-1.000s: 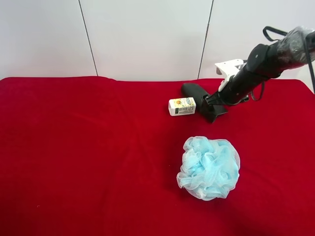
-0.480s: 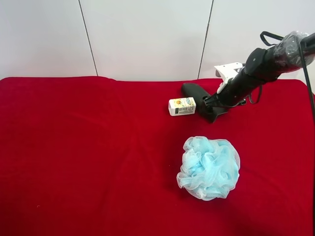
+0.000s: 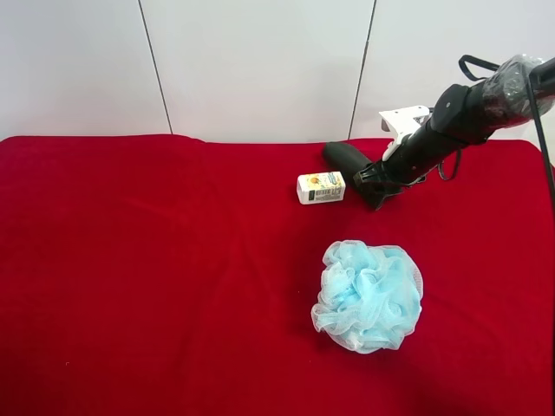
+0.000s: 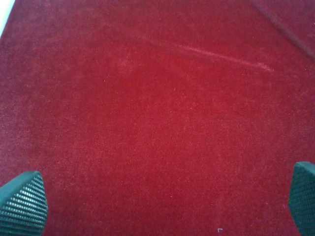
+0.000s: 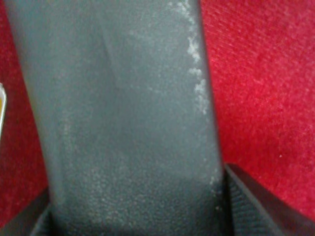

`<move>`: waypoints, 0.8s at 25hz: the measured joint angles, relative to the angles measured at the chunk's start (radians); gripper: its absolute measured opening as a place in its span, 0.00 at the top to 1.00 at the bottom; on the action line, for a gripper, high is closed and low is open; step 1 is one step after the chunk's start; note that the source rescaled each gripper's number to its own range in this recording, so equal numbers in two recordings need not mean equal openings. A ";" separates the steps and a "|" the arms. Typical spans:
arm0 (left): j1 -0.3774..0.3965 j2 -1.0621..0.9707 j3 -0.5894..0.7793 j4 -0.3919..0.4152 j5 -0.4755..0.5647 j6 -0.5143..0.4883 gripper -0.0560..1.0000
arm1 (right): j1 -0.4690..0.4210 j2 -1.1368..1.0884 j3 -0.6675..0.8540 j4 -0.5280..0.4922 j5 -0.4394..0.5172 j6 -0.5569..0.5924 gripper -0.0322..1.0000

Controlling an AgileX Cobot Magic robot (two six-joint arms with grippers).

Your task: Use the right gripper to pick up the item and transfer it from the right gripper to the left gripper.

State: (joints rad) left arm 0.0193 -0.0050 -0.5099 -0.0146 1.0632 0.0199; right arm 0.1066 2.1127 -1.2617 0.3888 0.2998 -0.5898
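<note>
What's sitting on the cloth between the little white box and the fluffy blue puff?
Nothing. In the exterior high view, only bare red cloth separates the white box from the blue puff.

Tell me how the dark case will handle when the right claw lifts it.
Probably stiff: the dark case shows a flat, unsagging face. Its matte, speckled surface likely isn't slippery. The right claw sits near one end, so the long free end may pivot downward.
</note>
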 joint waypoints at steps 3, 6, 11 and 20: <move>0.000 0.000 0.000 0.000 0.000 0.000 0.02 | 0.000 0.000 0.000 0.000 -0.014 0.000 0.85; 0.000 0.000 0.000 0.000 0.000 0.000 0.02 | 0.000 -0.002 0.000 0.006 -0.018 0.000 0.85; 0.000 0.000 0.000 0.000 0.000 0.000 0.02 | 0.001 -0.034 0.000 0.027 -0.018 0.000 0.86; 0.000 0.000 0.000 0.000 0.000 0.000 0.02 | 0.088 -0.169 0.000 0.033 -0.011 -0.060 0.86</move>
State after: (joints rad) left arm 0.0193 -0.0050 -0.5099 -0.0146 1.0632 0.0199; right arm 0.1945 1.9432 -1.2617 0.4220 0.2892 -0.6496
